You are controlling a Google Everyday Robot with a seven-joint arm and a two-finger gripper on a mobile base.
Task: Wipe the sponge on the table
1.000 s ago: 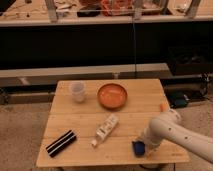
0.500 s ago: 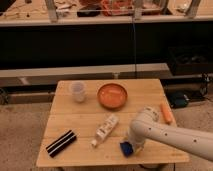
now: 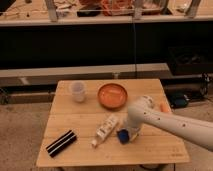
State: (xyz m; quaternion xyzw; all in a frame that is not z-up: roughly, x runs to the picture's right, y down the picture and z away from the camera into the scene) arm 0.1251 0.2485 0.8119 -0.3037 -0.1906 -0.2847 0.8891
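A small blue sponge (image 3: 123, 136) lies on the light wooden table (image 3: 80, 112), near the front and right of centre. My gripper (image 3: 129, 133) comes down from the white arm (image 3: 165, 122) that reaches in from the right, and it sits right on the sponge, hiding part of it. Just to the sponge's left a white bottle (image 3: 105, 129) lies on its side.
An orange bowl (image 3: 112, 95) and a translucent cup (image 3: 77, 91) stand at the back of the table. A black-and-white striped block (image 3: 61, 143) lies at the front left. An orange object (image 3: 164, 107) shows behind the arm. A dark long shelf unit (image 3: 105, 30) runs behind the table.
The arm and the sponge have moved left and toward the back of the table, from right of centre toward the white bottle.
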